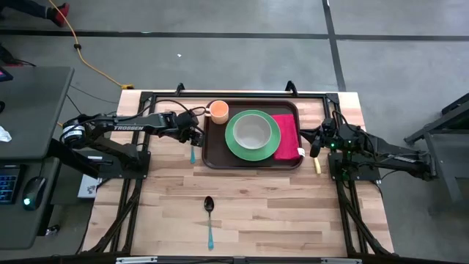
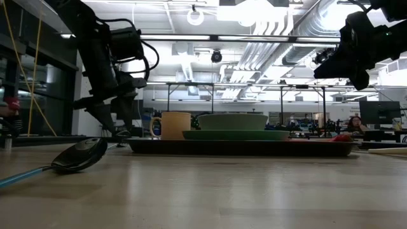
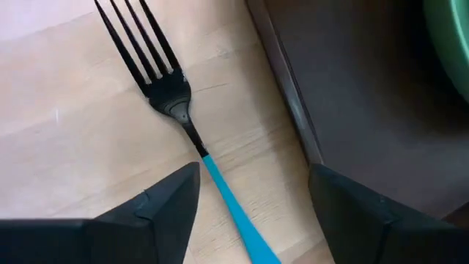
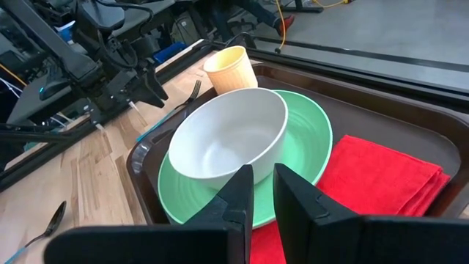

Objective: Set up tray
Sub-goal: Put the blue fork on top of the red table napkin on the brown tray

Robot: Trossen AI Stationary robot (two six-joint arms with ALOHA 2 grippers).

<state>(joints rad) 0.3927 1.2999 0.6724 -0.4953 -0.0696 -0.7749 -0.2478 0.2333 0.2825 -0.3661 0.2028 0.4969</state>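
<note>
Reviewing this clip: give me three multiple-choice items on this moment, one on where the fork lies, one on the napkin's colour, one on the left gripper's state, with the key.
1. Where does the fork lie?
A. on the bare table just outside the tray's left rim
B. inside the white bowl
C. on the red napkin

2. What colour is the napkin on the tray?
A. blue
B. red
C. yellow

3. How does the left gripper stand?
A. shut on the cup
B. shut on the spoon
C. open over the fork's blue handle

Key: 1 A, the left wrist view shows the fork on wood beside the tray's rim. 2 B, the folded cloth right of the green plate is red. 3 C, both fingers stand apart on either side of the handle, not touching it.
</note>
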